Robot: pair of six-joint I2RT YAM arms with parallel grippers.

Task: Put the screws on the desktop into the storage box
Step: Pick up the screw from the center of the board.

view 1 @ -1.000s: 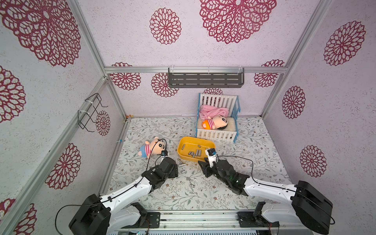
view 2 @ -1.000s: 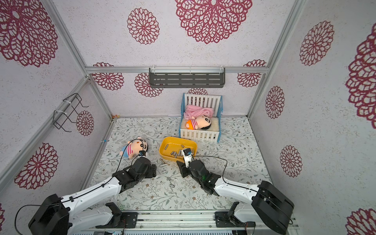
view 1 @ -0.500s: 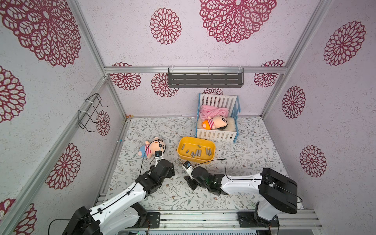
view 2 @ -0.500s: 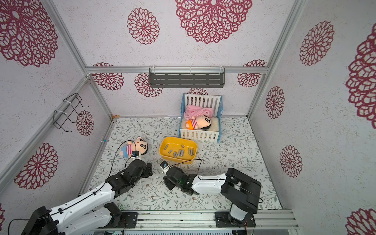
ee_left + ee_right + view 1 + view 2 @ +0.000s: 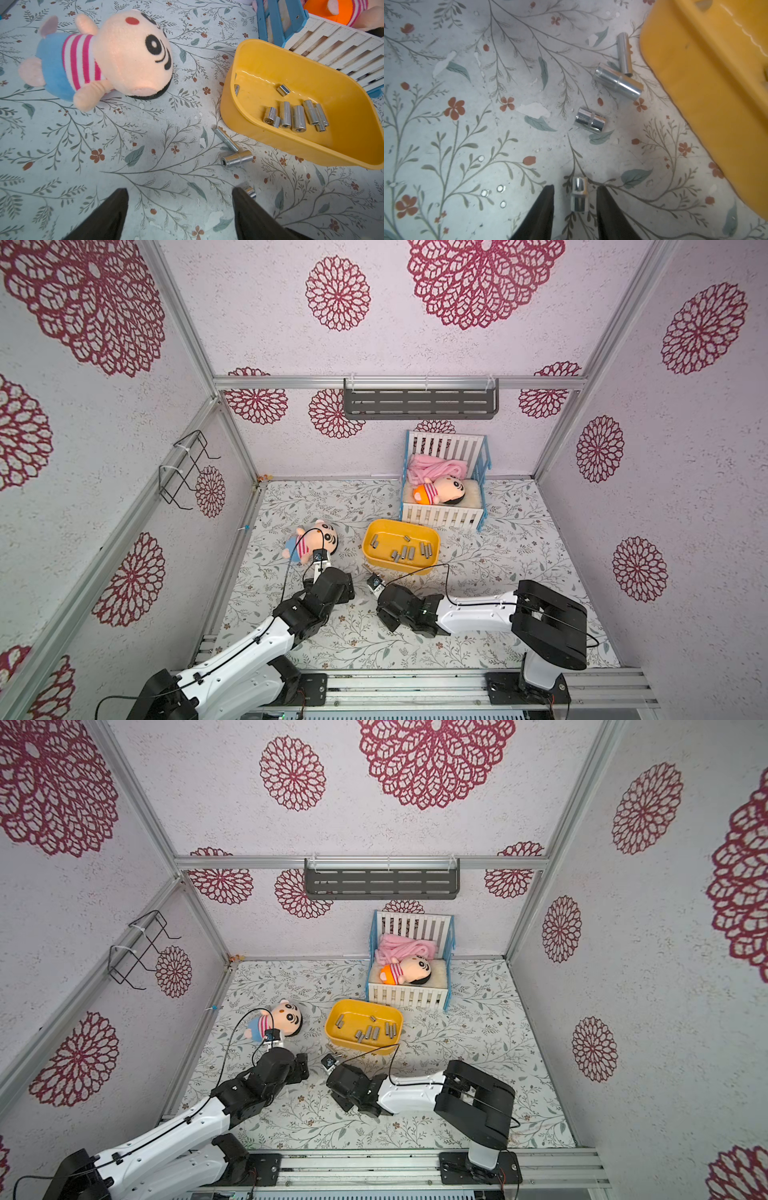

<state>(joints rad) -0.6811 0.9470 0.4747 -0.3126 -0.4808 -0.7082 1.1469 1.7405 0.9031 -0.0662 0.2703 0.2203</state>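
Left pincer [image 5: 179, 189] gapes wide; right pincer [image 5: 575, 187] hangs low, jaws narrowly parted.

Bright, even light with soft shadows. Top views bow at the edges. The right wrist view is slightly blurred, with glare on the shiny silver metal screws [image 5: 590, 123].

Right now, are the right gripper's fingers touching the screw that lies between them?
Apart. The right wrist view shows the screw lying between the fingers of the right gripper, with bare desktop visible on both sides of it.
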